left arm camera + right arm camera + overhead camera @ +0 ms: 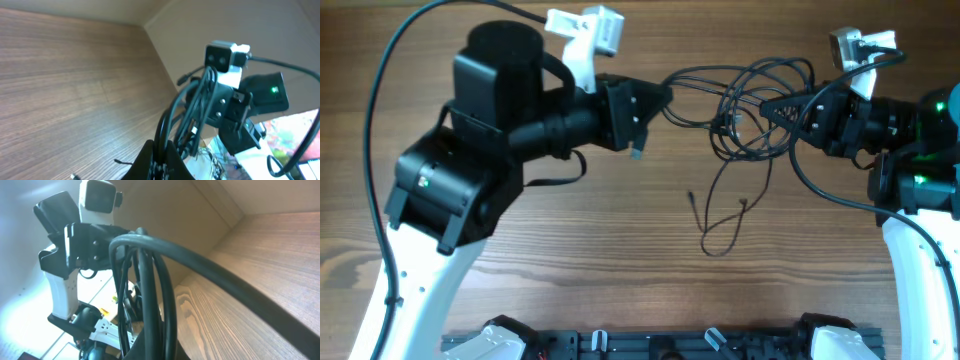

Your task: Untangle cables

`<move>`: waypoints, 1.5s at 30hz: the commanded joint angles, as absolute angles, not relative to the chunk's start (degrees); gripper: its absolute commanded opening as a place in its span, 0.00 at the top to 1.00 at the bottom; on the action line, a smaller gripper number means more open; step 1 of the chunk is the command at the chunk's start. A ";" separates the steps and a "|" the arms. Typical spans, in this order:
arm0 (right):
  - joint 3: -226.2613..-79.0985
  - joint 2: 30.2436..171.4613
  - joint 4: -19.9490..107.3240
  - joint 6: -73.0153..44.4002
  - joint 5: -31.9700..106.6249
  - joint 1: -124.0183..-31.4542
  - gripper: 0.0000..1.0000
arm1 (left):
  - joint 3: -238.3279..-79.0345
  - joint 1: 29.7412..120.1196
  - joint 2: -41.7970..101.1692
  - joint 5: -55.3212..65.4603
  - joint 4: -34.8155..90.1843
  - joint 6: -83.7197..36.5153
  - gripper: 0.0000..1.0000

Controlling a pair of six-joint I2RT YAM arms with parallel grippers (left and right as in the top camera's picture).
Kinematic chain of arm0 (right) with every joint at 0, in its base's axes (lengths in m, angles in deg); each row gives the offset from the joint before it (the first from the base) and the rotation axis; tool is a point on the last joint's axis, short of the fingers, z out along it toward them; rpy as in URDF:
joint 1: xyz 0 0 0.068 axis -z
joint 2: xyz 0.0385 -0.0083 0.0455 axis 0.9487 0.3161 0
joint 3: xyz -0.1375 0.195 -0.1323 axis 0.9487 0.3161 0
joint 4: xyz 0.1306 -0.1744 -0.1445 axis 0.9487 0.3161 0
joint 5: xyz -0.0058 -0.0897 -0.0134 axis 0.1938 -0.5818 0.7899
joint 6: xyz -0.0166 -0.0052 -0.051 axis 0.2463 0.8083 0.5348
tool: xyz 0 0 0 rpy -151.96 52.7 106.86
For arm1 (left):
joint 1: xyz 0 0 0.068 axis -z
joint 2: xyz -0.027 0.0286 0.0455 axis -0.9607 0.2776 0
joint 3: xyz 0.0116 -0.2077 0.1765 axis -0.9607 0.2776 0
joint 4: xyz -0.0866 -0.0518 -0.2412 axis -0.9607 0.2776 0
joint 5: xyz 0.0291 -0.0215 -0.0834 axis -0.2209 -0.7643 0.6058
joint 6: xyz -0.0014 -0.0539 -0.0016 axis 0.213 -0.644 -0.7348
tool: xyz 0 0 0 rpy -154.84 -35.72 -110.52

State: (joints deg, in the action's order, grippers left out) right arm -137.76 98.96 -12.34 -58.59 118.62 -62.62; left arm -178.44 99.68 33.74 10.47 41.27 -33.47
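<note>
Overhead: we're holding the cables (745,85) between left gripper (663,98) and right gripper (778,108), both clamped on strands. Next move probably needs spreading the tangle beside right gripper.

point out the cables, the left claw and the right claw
cables (730,120): overhead view, dense knot of the tangled loops
left claw (667,98): overhead view, fingertips gripping the cables
right claw (772,108): overhead view, fingertips gripping the cables

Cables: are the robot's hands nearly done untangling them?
Not nearly. Done: the thin black cables are picked up from the wooden table. In hand: the left gripper and right gripper each pinch the bundle, stretched between them. Left: the loops in the middle are a jumble; only two plug ends trail free.
</note>
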 commanded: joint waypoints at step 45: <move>-137.94 99.29 -12.39 -58.07 122.21 -61.57 0.96 | -178.99 104.05 37.41 7.69 46.23 -26.61 0.04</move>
State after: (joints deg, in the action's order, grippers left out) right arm -137.78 99.03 -12.30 -58.63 118.65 -61.75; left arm -178.46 102.74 35.29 7.93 46.23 -27.94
